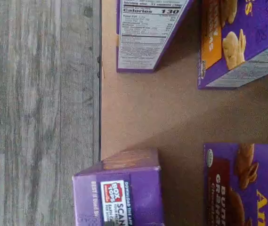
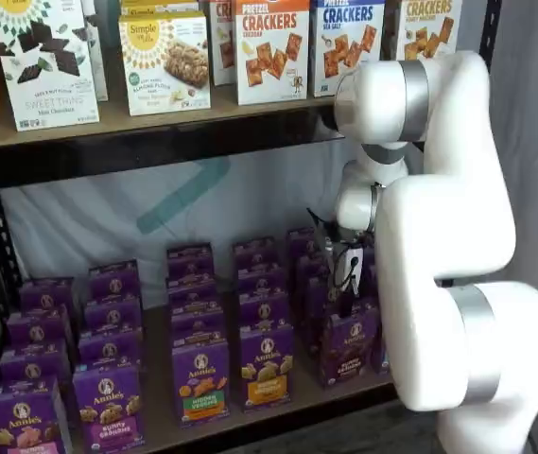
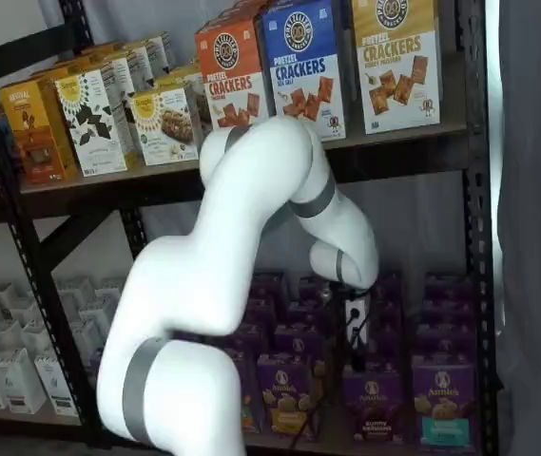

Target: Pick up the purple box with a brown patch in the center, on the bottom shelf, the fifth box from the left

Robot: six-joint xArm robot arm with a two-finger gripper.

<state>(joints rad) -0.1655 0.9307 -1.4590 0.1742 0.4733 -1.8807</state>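
The purple box (image 2: 350, 346) with a brown band stands at the front of its row on the bottom shelf (image 2: 155, 421); it also shows in a shelf view (image 3: 373, 401). My gripper (image 2: 347, 295) hangs just above that row; in a shelf view (image 3: 354, 353) its black fingers point down at the top of the front box. The fingers are open, and nothing is in them. In the wrist view a purple carton with a brown band (image 1: 228, 188) stands on the tan board (image 1: 171, 108), with a purple carton top (image 1: 119, 193) nearer the board's edge.
Neighbouring rows hold purple cartons with an orange band (image 2: 268, 364) and a teal band (image 3: 443, 399). An upper shelf (image 2: 155, 132) of cracker boxes is overhead. The black rack post (image 3: 474, 237) stands at the right. Grey floor (image 1: 39, 113) lies past the board's edge.
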